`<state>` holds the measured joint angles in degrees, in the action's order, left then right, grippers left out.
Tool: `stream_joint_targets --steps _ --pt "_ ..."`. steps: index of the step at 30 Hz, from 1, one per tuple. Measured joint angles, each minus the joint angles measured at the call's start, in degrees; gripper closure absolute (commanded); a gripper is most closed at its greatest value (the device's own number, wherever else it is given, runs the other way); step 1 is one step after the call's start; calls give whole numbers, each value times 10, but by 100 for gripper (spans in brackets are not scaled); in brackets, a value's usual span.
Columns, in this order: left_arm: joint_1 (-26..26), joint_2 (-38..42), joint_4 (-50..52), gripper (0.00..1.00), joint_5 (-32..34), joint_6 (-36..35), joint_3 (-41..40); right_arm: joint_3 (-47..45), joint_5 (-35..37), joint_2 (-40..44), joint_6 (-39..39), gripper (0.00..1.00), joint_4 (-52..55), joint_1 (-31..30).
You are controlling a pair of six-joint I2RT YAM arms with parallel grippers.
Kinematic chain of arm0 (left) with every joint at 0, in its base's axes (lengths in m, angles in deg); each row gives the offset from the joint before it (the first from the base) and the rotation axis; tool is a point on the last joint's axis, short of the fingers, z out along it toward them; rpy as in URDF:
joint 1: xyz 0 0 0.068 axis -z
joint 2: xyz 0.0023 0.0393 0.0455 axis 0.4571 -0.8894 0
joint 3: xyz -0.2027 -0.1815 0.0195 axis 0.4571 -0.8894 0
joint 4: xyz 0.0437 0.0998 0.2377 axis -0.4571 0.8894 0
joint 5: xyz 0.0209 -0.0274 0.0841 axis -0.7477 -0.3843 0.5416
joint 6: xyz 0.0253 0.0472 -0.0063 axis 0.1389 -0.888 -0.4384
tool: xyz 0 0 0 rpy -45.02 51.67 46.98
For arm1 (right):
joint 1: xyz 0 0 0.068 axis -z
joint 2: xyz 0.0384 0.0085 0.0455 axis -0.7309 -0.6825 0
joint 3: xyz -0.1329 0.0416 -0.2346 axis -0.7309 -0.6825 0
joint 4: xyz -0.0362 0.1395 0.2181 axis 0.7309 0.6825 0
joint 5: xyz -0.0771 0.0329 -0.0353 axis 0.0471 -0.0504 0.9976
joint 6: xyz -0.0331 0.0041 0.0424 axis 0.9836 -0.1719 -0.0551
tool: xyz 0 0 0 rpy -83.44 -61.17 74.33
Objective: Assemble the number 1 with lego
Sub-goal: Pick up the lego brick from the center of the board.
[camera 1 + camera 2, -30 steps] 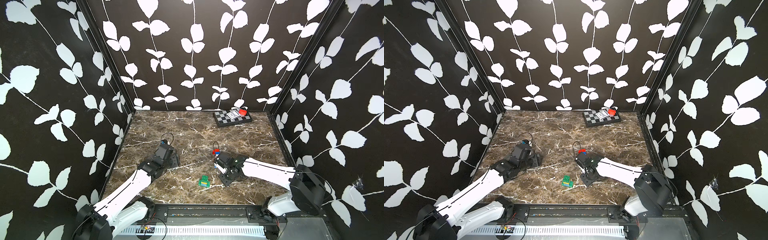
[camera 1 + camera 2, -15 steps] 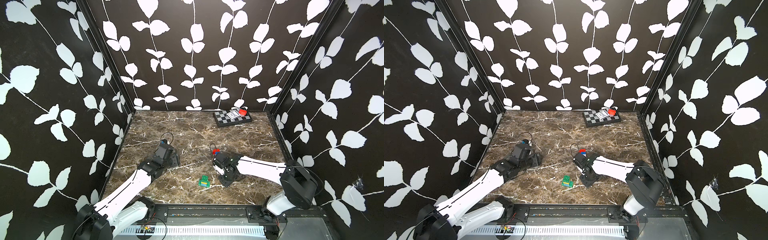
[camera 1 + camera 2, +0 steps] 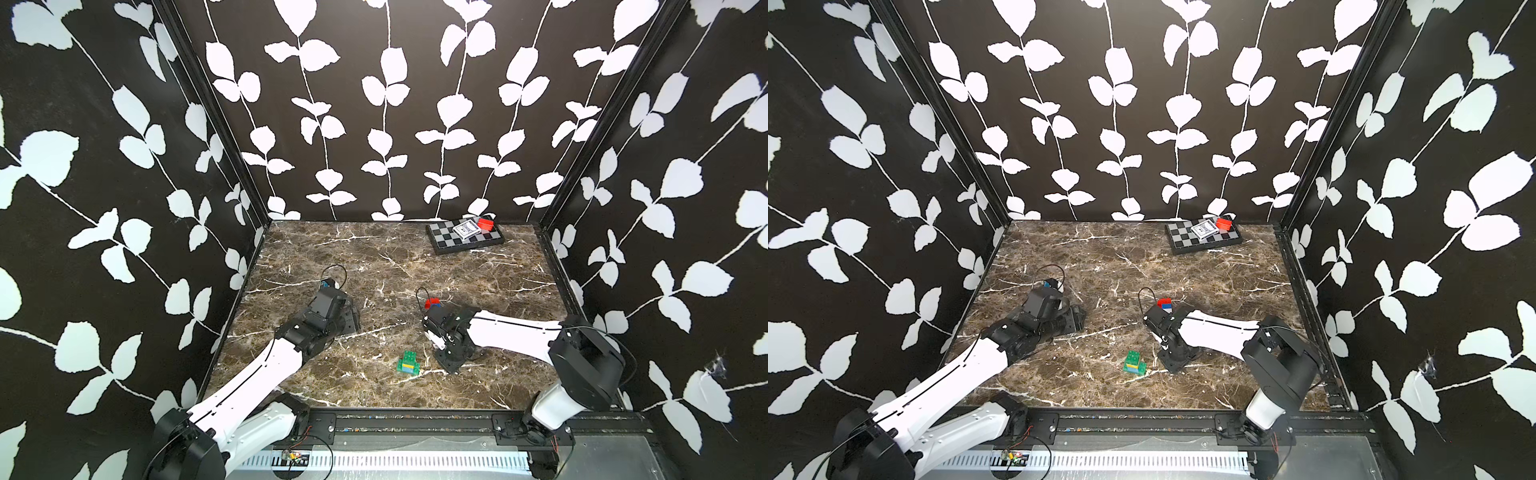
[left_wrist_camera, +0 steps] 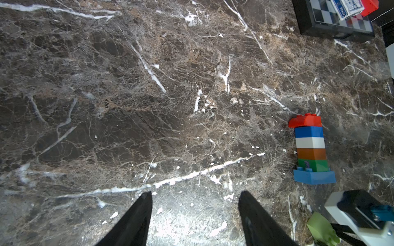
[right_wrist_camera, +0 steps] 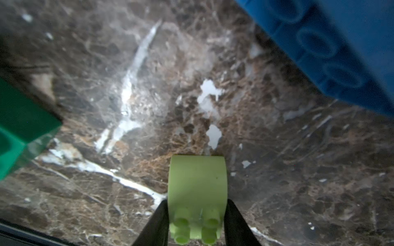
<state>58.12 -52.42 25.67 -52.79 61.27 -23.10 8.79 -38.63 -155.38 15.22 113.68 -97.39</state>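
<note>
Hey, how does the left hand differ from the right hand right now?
The left hand is open and empty; the right hand is shut on a light green brick. The left hand sits away from the small green stack; the right hand is close beside it, not touching. Both have black fingers but only the right is low over the marble table.
</note>
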Motion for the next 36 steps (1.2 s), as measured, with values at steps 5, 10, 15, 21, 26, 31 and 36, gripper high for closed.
stream_joint_targets --steps 5,10,15,21,26,31,36 --pt "0 1 0 33 0 0 0 2 2 0 4 70 0 2" --pt "-1 4 0 33 0 0 0 8 7 12 16 75 6 2" --pt "-2 12 0 33 -3 0 0 38 -1 73 78 78 33 2" --pt "-2 33 -7 32 -43 -7 -10 112 -48 146 224 82 85 -3" --pt "-2 34 -15 31 -117 -23 -13 217 -72 108 322 81 161 -38" --pt "-3 38 -15 30 -165 -33 -19 303 -76 30 364 81 211 -78" --pt "-5 47 -11 30 -178 -35 -23 348 -66 -34 370 82 241 -104"
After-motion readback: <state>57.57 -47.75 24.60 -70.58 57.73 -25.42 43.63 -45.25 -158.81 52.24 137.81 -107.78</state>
